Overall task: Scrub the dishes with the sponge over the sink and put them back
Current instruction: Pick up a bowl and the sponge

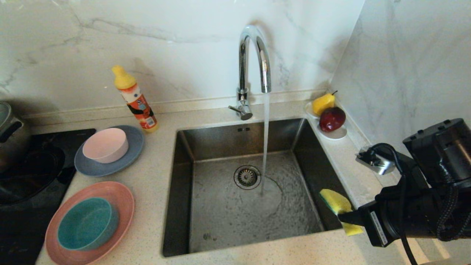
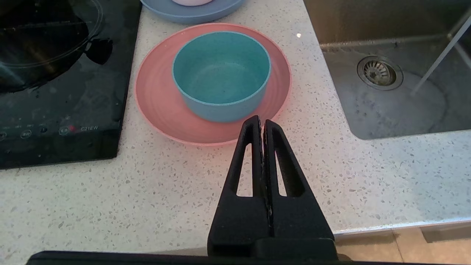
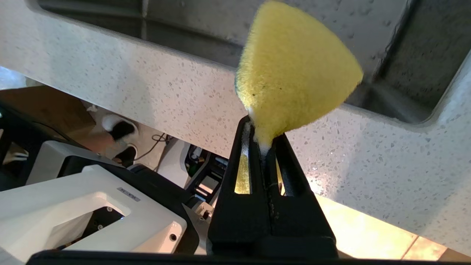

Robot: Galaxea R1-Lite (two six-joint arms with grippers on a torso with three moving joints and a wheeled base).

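Head view, read from the left of the sink [image 1: 220,228]: 2 stacks of dishes sit on the counter beside its left rim. The nearer stack is the teal bowl [image 1: 87,223] on the pink plate [image 1: 121,198]; the farther one is the pale pink bowl [image 1: 105,145] on the grey-blue plate [image 1: 134,145]. Behind the basin, the faucet [image 1: 254,62] runs a stream down just right of the drain strainer [image 1: 247,177].

The left gripper [image 2: 263,125] hangs over the counter on the near side of the pink plate, its fingers pressed together on nothing. At the sink's front-right corner, the right gripper [image 1: 344,217] is clamped on the sponge [image 1: 336,204], pinching its middle (the foam flares wide beyond the tips).

The sponge's long axis runs through the gripper up and leftward toward the basin, upper end over the right wall, green layer [image 1: 324,198] facing left.

To do this step well, I judge the left gripper should open and take 1 dish by its rim, bring it over the basin near the stream, and meet the sponge there, green face to the dish.
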